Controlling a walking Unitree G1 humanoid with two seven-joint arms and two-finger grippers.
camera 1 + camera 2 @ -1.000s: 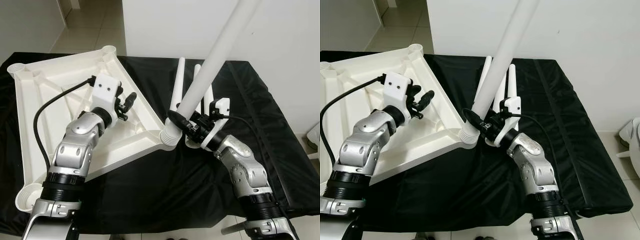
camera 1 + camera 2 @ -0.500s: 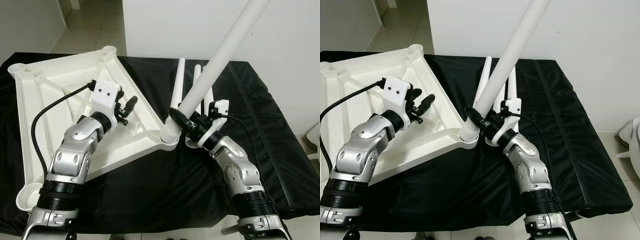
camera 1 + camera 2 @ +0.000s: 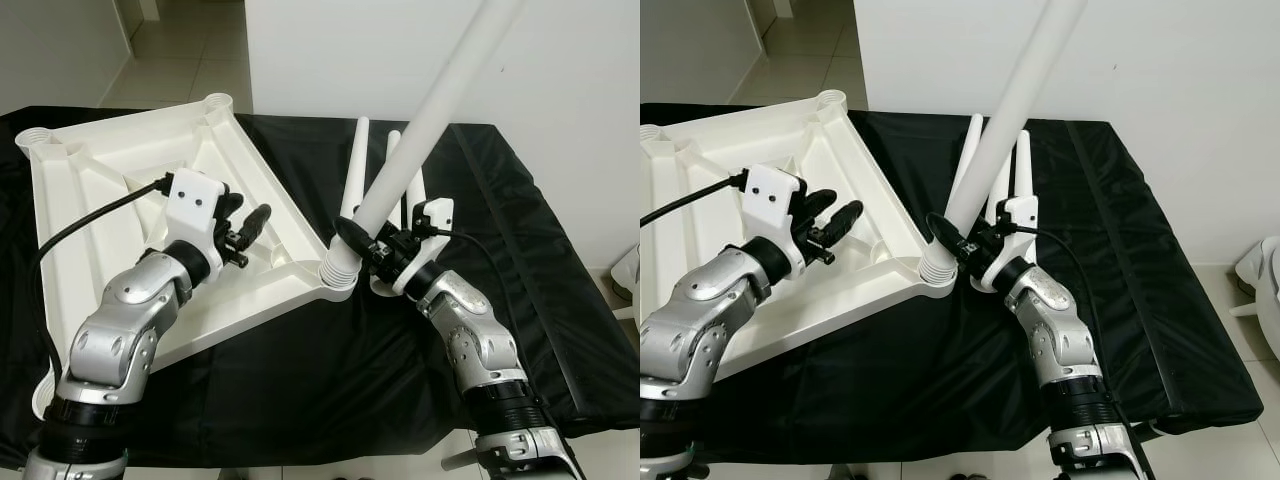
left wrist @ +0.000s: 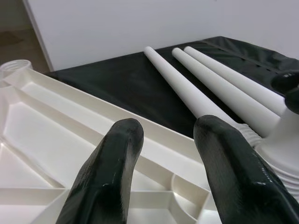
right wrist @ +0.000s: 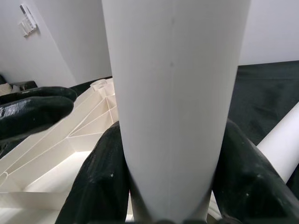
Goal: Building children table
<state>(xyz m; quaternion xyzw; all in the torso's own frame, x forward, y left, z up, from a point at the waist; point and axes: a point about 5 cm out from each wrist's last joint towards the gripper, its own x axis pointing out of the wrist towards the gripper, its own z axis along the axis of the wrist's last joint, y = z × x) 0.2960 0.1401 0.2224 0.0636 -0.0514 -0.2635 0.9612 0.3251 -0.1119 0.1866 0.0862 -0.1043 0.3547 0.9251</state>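
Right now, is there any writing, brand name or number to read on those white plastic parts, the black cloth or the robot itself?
None can be read.
Upturned tabletop: plain white ribs, no marks.
Leg held in the right tool: plain white.
Spare legs on the black cloth: no print.
Left tool: no lettering.
Small object on the wall: has marks, too blurred to read.

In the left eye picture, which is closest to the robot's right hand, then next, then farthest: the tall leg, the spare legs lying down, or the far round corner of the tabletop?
1. Tall leg, gripped in the right hand.
2. Spare legs, lying on the cloth just behind it.
3. Far round corner, up at the tabletop's back left.
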